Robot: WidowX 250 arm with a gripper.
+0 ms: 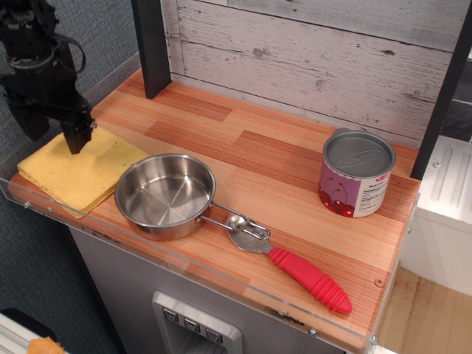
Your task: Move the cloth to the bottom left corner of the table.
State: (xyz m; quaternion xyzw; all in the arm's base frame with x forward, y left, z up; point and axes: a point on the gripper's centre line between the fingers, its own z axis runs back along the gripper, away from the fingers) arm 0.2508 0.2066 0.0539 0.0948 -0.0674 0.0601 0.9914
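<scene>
The mustard-yellow cloth (85, 175) lies flat and folded at the front left corner of the wooden table (265, 158), its edge by the clear acrylic rim. My gripper (54, 135) hangs just above the cloth's far left part. Its fingers (77, 137) stand apart and hold nothing. The cloth lies free, just left of the steel pan.
A steel pan (165, 195) stands right of the cloth. A spoon with a red handle (306, 276) lies by the pan's handle. A cherry can (355, 174) stands at the right. A dark post (151, 46) rises at the back left, in front of a plank wall.
</scene>
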